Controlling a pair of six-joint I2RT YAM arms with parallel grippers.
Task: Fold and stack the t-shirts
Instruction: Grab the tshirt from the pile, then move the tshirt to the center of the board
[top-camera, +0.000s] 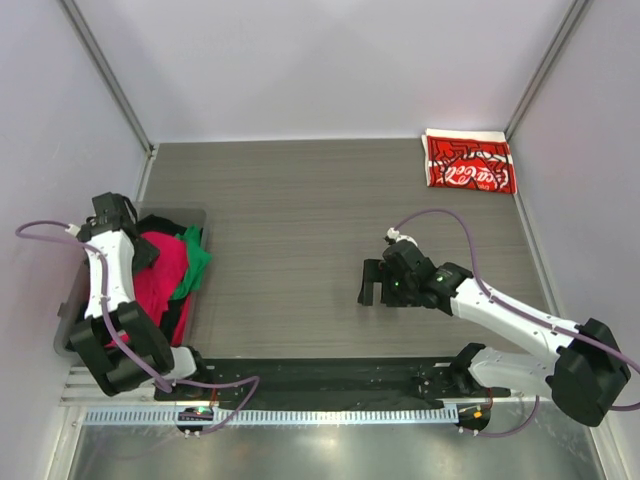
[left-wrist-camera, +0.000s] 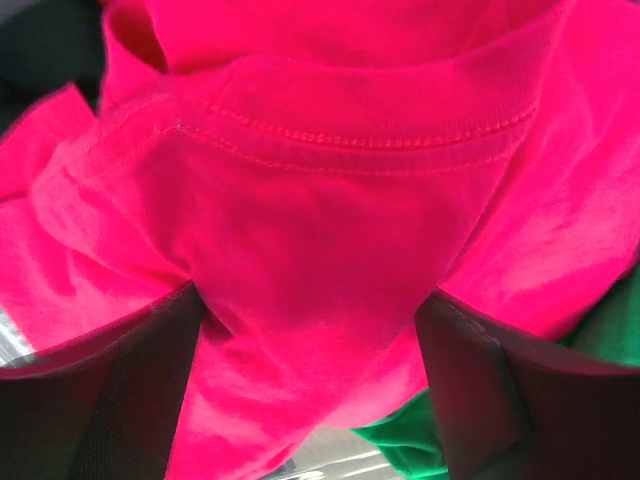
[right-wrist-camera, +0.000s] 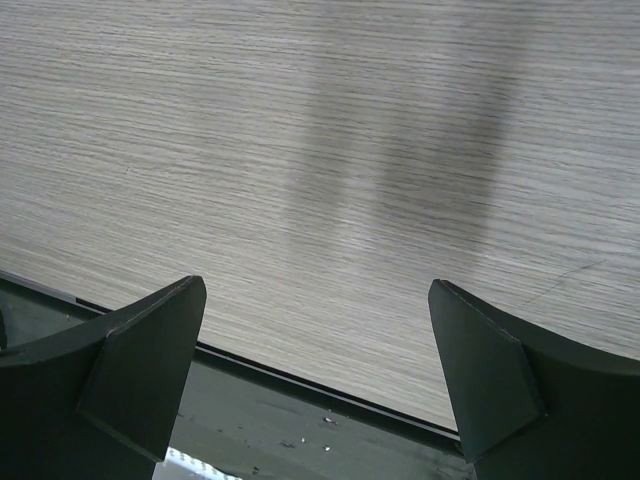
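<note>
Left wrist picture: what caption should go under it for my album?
Open left gripper straddles a bunched pink t-shirt, green t-shirt peeking below.

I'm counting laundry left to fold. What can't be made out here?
Top view: the left arm covers part of the bin, so shirts under the pink shirt and green shirt cannot be counted.
Left wrist view: pink cloth fills the left pincer; whether it grips is unclear.
Top view: the folded red shirt hides anything beneath.

Robot lab test cell. Plain white panels (top-camera: 300, 60) w/ metal corner posts (top-camera: 106, 70) box in a wood-grain table (top-camera: 290, 210). Left arm (top-camera: 100, 285) & right arm (top-camera: 500, 312) sit bolted at near edge by slotted rail (top-camera: 330, 415), purple cables (top-camera: 432, 211) trailing.
</note>
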